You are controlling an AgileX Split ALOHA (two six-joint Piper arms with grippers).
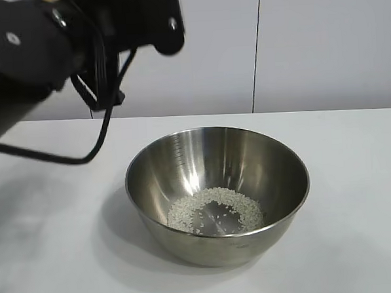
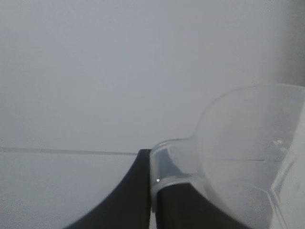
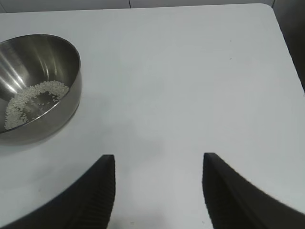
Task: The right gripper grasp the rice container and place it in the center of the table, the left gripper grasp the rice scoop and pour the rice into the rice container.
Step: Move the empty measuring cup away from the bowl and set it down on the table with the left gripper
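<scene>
The rice container (image 1: 217, 185), a large shiny steel bowl, stands on the white table (image 1: 354, 177) near its middle. A thin ring of rice (image 1: 215, 208) lies on its bottom. It also shows in the right wrist view (image 3: 38, 81) with the rice (image 3: 33, 98). In the left wrist view my left gripper (image 2: 153, 160) is shut on the handle of the clear plastic rice scoop (image 2: 248, 143), which looks empty. The left arm (image 1: 39, 43) hangs high at the upper left of the exterior view, its claw and the scoop out of that view. My right gripper (image 3: 158, 160) is open and empty over bare table, off to the side of the bowl.
A grey wall with a vertical seam (image 1: 256, 51) stands behind the table. The table's edge and rounded corner (image 3: 267, 7) show in the right wrist view. A black cable (image 1: 102, 125) hangs from the left arm to the left of the bowl.
</scene>
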